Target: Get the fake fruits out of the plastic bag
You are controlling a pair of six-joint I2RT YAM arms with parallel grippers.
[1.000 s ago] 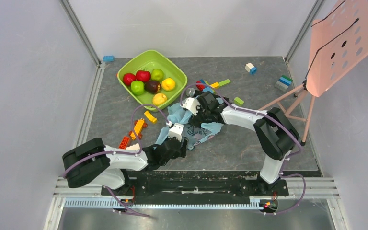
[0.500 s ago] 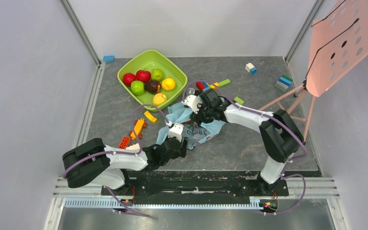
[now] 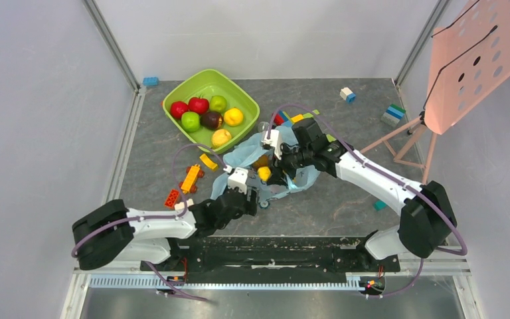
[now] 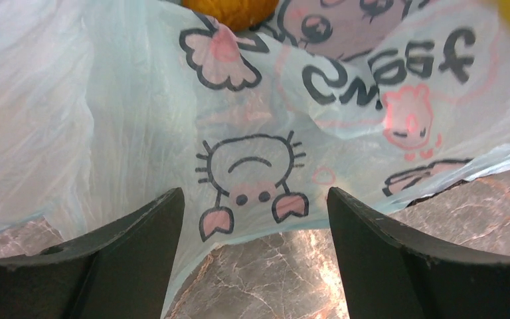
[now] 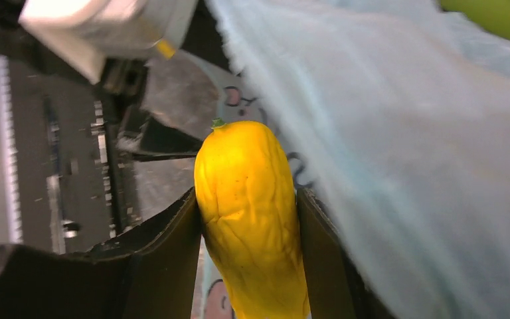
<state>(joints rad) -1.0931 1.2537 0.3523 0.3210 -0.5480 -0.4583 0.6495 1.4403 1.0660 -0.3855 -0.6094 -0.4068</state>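
The light-blue plastic bag (image 3: 242, 157) with cartoon prints lies crumpled mid-table. My right gripper (image 3: 269, 174) is shut on an elongated yellow fruit (image 3: 263, 174), held just over the bag; in the right wrist view the fruit (image 5: 252, 212) sits between both fingers (image 5: 172, 246). An orange fruit (image 3: 260, 161) shows at the bag beside it. My left gripper (image 3: 253, 197) is open at the bag's near edge; in its wrist view the bag (image 4: 172, 100) fills the frame beyond the spread jaws, with the orange fruit (image 4: 229, 10) at the top. Several fruits (image 3: 199, 105) lie in the bowl.
The lime-green square bowl (image 3: 207, 78) stands at the back left. Building blocks (image 3: 190, 177) lie left of the bag, behind it (image 3: 297, 118), and at the back right (image 3: 348, 94). A teal block (image 3: 380, 205) lies front right. A pink perforated stand (image 3: 465, 66) rises at right.
My right gripper has risen over the bag, and the yellow fruit now shows in its jaws. My left arm has risen a little.
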